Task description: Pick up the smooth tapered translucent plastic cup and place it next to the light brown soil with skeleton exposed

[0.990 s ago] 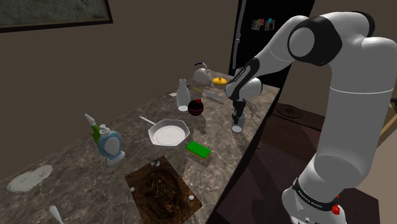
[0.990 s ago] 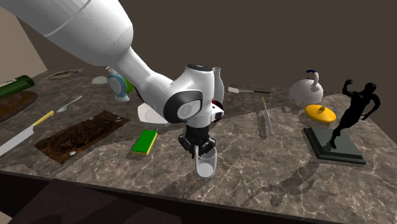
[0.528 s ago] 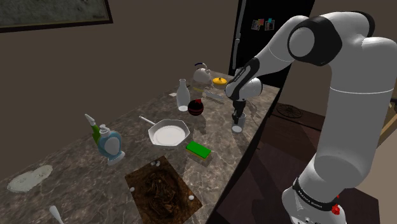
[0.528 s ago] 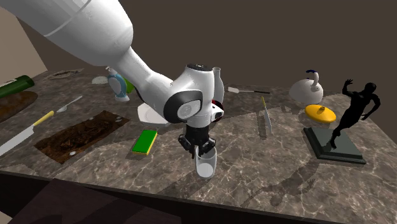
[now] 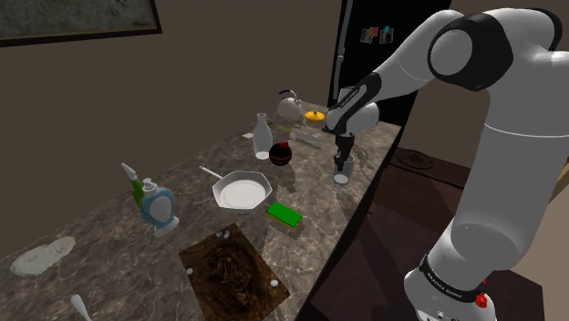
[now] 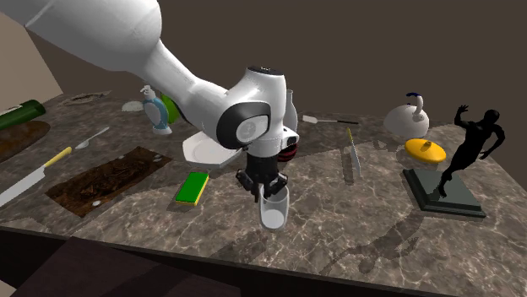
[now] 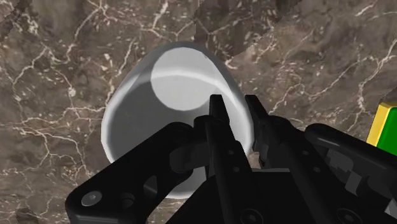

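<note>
**1. All-black two-finger gripper** [image 6: 268, 187]: 1. It points down at the counter. The jaws are pinched on the rim wall of the cup, with 1 of the 2 fingers [image 7: 218, 130] inside the mouth and the other outside. In the second exterior view the cup wall partly hides the tips.

**2. Pale translucent tapered cup** [image 7: 167, 95]: 1. It stands upright, mouth up, directly beneath the gripper and near the edge of the dark veined marble countertop [image 6: 338, 215]. Whether its base touches the stone cannot be made out.

**3. Brown rectangular soil slab with a skeleton** [image 5: 232, 272]: 1. It lies flat on the countertop, well apart from the cup. The bones are hard to make out, and the white specks along its border are too small to identify.

**4. Green rectangular block** [image 6: 192, 187]: 1. It lies between the soil slab and the cup. The frame edge cuts it off in the wrist view.

**5. White octagonal pan** [image 5: 242, 191]: 1. The arm largely hides it in the second exterior view.

**6. Far end of the countertop:** 1 white kettle [image 6: 405, 118], 1 yellow disc [image 6: 425, 150] and 1 black figurine on a dark base [image 6: 463, 160].
</note>
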